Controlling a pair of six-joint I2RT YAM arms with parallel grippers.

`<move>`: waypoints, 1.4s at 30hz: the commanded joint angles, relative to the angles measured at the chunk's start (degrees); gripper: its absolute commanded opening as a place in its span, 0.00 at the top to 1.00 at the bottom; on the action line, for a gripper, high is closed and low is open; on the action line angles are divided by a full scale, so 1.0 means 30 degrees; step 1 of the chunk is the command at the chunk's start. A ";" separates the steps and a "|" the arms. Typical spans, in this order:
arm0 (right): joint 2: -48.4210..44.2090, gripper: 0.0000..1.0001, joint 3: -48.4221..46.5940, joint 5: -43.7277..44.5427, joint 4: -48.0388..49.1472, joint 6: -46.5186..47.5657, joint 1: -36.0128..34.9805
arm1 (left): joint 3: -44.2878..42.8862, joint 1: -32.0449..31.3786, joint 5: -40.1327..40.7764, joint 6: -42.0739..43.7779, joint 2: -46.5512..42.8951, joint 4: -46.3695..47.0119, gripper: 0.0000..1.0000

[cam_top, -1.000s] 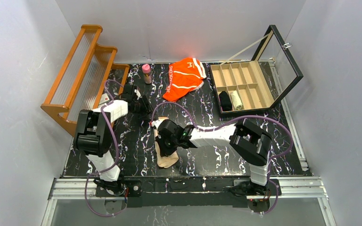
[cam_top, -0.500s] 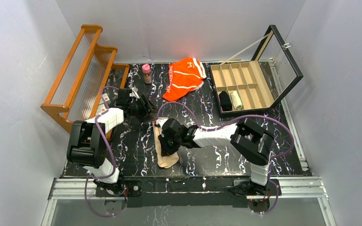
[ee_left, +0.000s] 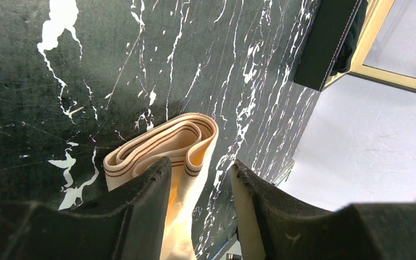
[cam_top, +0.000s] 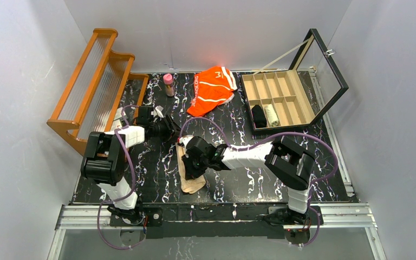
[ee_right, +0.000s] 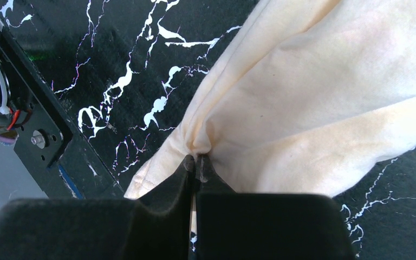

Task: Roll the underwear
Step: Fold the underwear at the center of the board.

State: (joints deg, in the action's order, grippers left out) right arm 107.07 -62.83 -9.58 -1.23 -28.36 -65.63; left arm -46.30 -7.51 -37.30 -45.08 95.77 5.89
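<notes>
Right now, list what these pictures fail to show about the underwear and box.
- Top view: the right arm covers much of the beige underwear.
- Left wrist view: the left gripper and bottom edge cut off the cloth; contact unclear.
- Right wrist view: the right gripper hides how much cloth it pinches.
- Top view: a dark thing and a pale thing in the box, too small to name.

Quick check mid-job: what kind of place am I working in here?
Likely a lab test cell, not a home: plain white panels wall in a marble-look table, two arms sit bolted to a metal rail, with staged props: underwear, a divider box.
</notes>
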 commanded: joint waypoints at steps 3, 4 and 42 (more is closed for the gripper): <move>-0.0387 0.92 -0.0444 -0.0058 -0.0211 0.0049 0.0020 | 0.0110 -0.0101 -0.0408 0.0754 0.0409 -0.0456 0.65; -0.0386 0.91 -0.0444 -0.0057 -0.0205 0.0049 0.0020 | 0.0010 -0.0126 -0.0429 0.0949 0.0530 -0.0756 0.68; -0.2165 0.58 -0.1262 -0.1847 -0.2406 0.1073 -0.0383 | -0.0503 -0.0251 0.4415 0.3346 -0.3500 -0.7232 1.00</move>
State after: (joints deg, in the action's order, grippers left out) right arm 103.09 -64.07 -14.68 -9.28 -24.45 -66.50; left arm -49.10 -8.10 -24.36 -34.98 87.88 -12.45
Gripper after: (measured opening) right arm 0.393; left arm 0.020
